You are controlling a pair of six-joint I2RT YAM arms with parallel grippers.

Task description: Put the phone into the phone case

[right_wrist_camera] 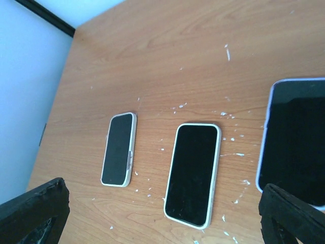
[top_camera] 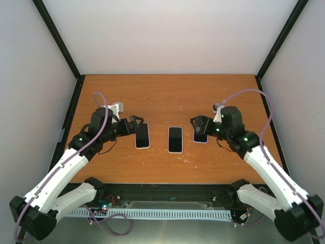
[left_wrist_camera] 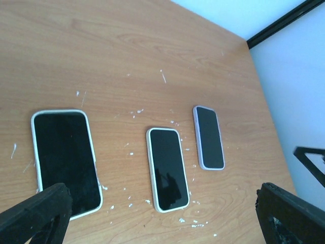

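Both grippers hang open over the counter (top_camera: 162, 96). The left phone (top_camera: 142, 135) lies just under the left gripper (top_camera: 134, 124) and the right phone (top_camera: 200, 136) just under the right gripper (top_camera: 198, 124). The middle phone (top_camera: 175, 139) lies between the two grippers. All are screen-up and pale-rimmed.

Three phones lie in a row across the middle of the table (top_camera: 167, 96) — left phone (top_camera: 142, 135), middle phone (top_camera: 175, 139), right phone (top_camera: 201, 137) — each apart from the next. The left gripper (top_camera: 134, 123) sits at the left phone's far-left corner, and the right gripper (top_camera: 197, 123) sits over the right phone's far end.
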